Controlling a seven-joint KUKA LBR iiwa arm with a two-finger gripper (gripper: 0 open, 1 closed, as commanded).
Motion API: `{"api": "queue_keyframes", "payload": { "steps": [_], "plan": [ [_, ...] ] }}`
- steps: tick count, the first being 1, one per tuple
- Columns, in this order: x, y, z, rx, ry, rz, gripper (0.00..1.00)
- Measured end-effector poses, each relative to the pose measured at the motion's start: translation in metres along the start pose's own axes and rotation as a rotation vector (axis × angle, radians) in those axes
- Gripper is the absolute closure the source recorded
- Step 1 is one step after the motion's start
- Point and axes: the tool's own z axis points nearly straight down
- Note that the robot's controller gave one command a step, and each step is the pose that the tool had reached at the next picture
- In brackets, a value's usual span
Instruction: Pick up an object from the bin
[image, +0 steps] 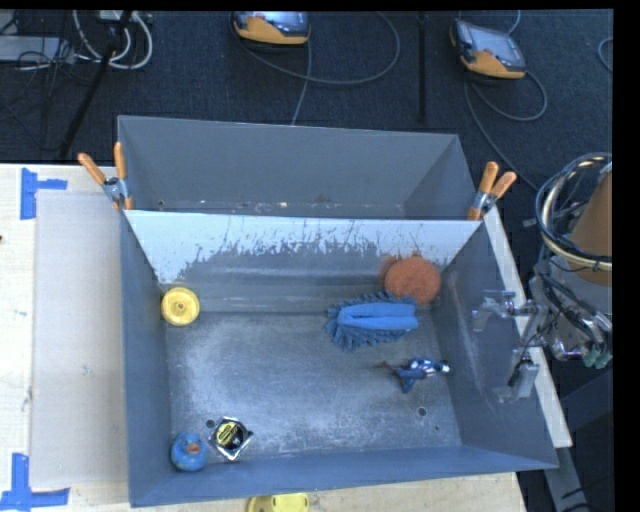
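1. We see the bin (300, 400) as matt grey metal, its floor and back wall scuffed with pale scratches.
2. We read the orange ball (412, 279) as rough and fuzzy.
3. The blue brush (372, 322) looks to us like plastic with soft bristles.
4. The yellow disc (180, 307) appears to us smooth plastic, slightly glossy.

place: robotics lab | signs: grey metal bin (290, 170), floor cables (125, 40), robot arm (575, 290)
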Motion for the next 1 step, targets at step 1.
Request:
{"api": "queue_keyframes", "payload": {
  "steps": [1],
  "plan": [
    [-0.0016,0.0009,-0.0045,0.002,-0.008,-0.005,0.00]
  ]
}}
